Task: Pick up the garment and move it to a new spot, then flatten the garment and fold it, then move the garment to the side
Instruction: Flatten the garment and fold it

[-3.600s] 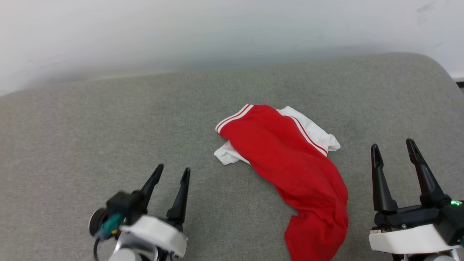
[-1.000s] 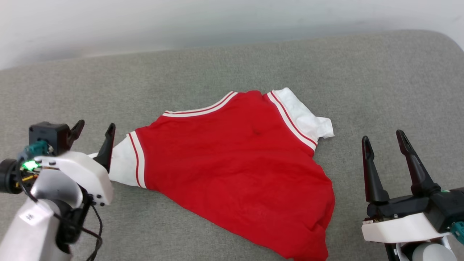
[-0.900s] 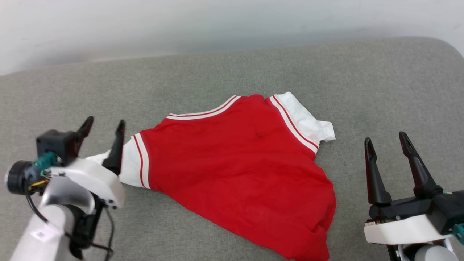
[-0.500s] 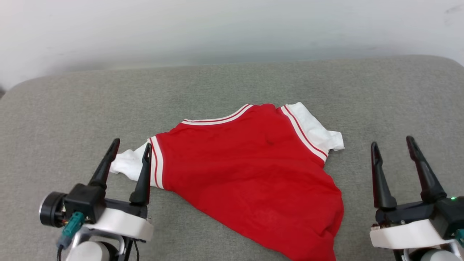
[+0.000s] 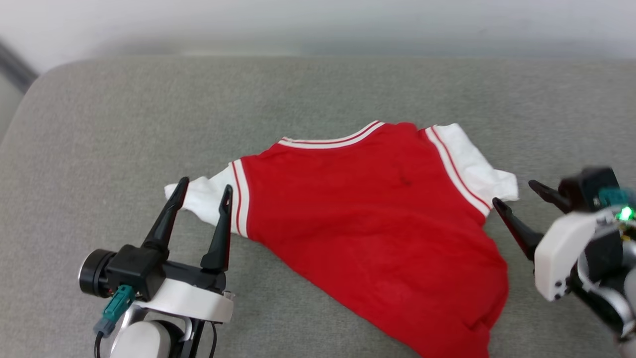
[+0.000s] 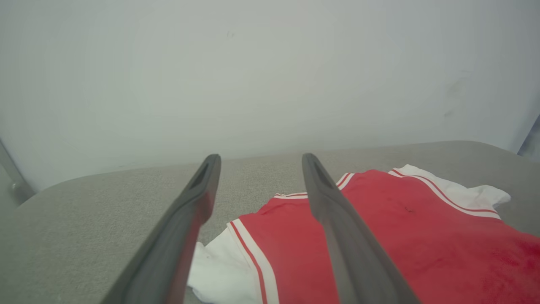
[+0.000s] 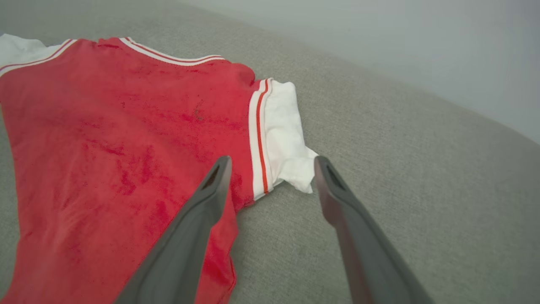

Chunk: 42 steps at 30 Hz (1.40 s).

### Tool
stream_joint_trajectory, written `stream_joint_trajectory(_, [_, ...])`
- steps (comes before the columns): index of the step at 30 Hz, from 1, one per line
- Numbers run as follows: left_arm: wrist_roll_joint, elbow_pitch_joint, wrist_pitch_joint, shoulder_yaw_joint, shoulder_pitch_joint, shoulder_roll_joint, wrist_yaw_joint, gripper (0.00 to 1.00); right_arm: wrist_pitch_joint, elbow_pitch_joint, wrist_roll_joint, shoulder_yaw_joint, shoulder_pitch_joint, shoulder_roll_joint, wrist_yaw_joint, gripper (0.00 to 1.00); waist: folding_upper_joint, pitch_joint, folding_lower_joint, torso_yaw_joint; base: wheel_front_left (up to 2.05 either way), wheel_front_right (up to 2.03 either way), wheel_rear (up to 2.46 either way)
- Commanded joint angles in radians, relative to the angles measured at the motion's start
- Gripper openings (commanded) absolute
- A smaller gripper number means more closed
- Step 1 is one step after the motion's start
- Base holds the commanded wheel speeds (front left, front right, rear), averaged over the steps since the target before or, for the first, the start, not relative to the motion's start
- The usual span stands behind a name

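One garment (image 5: 377,223) (two white sleeves (image 5: 477,164)) was spread across the middle of one grey cushion (image 5: 124,114); the left gripper (image 5: 206,183) and right gripper (image 5: 514,193) were both held apart, empty

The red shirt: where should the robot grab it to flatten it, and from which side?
Probably the garment's white sleeves, from their outer ends: both stick out sideways, the left sleeve before the open left gripper, the right sleeve before the open right gripper.
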Motion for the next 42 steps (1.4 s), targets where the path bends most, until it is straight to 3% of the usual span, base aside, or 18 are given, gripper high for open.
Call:
stream_joint_trajectory(1, [0.012, 0.006, -0.005, 0.008, -0.019, -0.012, -0.011, 1.0, 0.106, 0.001, 0.064, 0.026, -0.062, -0.033, 0.0, 1.0, 0.0, 0.048, 0.0, 0.038, 0.0, 0.0, 0.0])
stream_joint_trajectory(5, [0.024, 0.016, -0.005, 0.015, -0.05, -0.042, -0.038, 1.0, 0.332, 0.045, 0.172, 0.04, -0.18, -0.065, 0.0, 1.0, 0.0, 0.096, 0.0, 0.078, 0.0, 0.0, 0.0])
stream_joint_trajectory(9, [0.032, 0.021, -0.004, 0.022, -0.078, -0.067, -0.057, 1.0, 0.477, 0.12, 0.174, 0.049, -0.275, -0.084, 0.0, 1.0, 0.0, 0.137, 0.0, 0.12, 0.0, 0.0, 0.0])
stream_joint_trajectory(15, [0.041, 0.03, -0.004, 0.033, -0.105, -0.097, -0.08, 1.0, 0.534, 0.236, 0.133, 0.08, -0.322, -0.103, 0.0, 1.0, 0.0, 0.164, 0.0, 0.173, 0.0, 0.0, 0.0])
stream_joint_trajectory(21, [0.051, 0.042, -0.004, 0.052, -0.088, -0.115, -0.09, 1.0, 0.527, 0.337, 0.154, 0.138, -0.223, -0.087, 0.001, 1.0, 0.0, 0.142, 0.0, 0.188, 0.0, 0.0, 0.0])
stream_joint_trajectory(22, [0.052, 0.046, -0.004, 0.057, -0.083, -0.116, -0.09, 1.0, 0.521, 0.344, 0.16, 0.147, -0.208, -0.084, 0.001, 0.96, 0.0, 0.136, 0.0, 0.186, 0.0, 0.0, 0.0])
stream_joint_trajectory(23, [0.054, 0.049, -0.004, 0.061, -0.08, -0.116, -0.091, 1.0, 0.515, 0.349, 0.164, 0.158, -0.196, -0.083, 0.001, 0.5, 0.0, 0.129, 0.0, 0.182, 0.0, 0.0, 0.0])
stream_joint_trajectory(24, [0.055, 0.052, -0.004, 0.064, -0.08, -0.118, -0.093, 1.0, 0.507, 0.351, 0.169, 0.166, -0.184, -0.085, 0.002, 0.3, 0.0, 0.122, 0.0, 0.179, 0.0, 0.0, 0.0])
stream_joint_trajectory(25, [0.057, 0.054, -0.004, 0.067, -0.079, -0.119, -0.093, 1.0, 0.5, 0.351, 0.174, 0.176, -0.175, -0.088, 0.002, 0.0, 0.0, 0.114, 0.0, 0.174, 0.0, 0.0, 0.0])
stream_joint_trajectory(33, [0.061, 0.067, -0.004, 0.085, -0.059, -0.116, -0.096, 1.0, 0.404, 0.325, 0.175, 0.185, -0.14, -0.163, -0.001, 0.0, 0.0, 0.046, 0.0, 0.117, 0.0, 0.0, 0.0])
stream_joint_trajectory(42, [0.054, 0.065, -0.004, 0.104, -0.031, -0.118, -0.099, 1.0, 0.339, 0.285, 0.14, 0.11, -0.05, -0.236, -0.001, 0.0, 0.0, 0.016, 0.0, 0.067, 0.0, 0.0, 0.0])
